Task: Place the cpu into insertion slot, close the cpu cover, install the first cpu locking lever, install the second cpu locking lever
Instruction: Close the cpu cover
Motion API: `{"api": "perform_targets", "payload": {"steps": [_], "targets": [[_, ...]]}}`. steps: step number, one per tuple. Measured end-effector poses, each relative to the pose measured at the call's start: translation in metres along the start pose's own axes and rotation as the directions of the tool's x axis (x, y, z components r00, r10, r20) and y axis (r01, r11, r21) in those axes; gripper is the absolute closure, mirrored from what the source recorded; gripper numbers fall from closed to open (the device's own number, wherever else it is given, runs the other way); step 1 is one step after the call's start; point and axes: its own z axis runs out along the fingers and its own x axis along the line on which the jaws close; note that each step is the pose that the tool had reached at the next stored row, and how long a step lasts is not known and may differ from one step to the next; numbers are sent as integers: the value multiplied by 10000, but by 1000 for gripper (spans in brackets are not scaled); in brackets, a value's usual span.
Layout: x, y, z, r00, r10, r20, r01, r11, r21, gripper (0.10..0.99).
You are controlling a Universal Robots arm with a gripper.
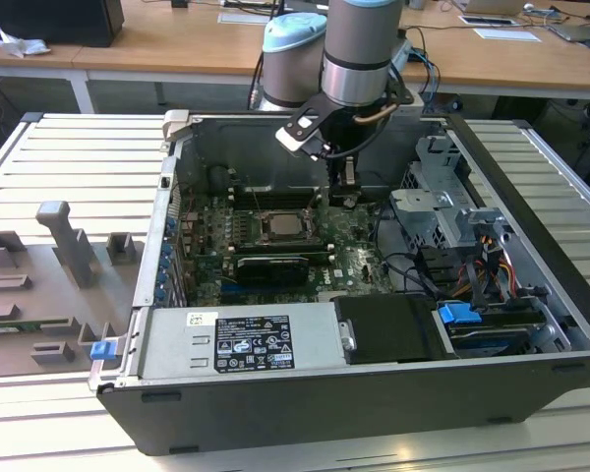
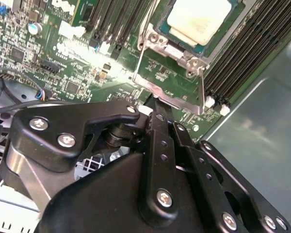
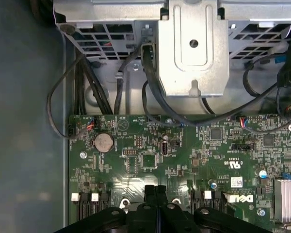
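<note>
The small flat square chip with the pale silver-beige top point(image 2: 199, 19) is lying in the square metal-rimmed socket point(image 2: 191, 62) on the green motherboard point(image 3: 150, 160). You are probably dealing with something light, stiff and fragile underneath, so its opposite edges are the place to grip. The black two-fingered claw point(image 3: 155, 189) is hanging low just beside the socket, its fingers pressed together and carrying nothing visible.

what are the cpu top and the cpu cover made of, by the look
The cpu: probably metal, matte pale silver-beige, with soft even glare. The cpu cover: probably thin stamped steel, bare shiny silver, with sharp highlights and bent edges.
</note>
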Motion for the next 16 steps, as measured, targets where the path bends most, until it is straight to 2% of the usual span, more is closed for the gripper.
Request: {"api": "perform_targets", "payload": {"steps": [16], "targets": [[-2,-122,-4,10000,1,0,-1,10000,0,980]]}}
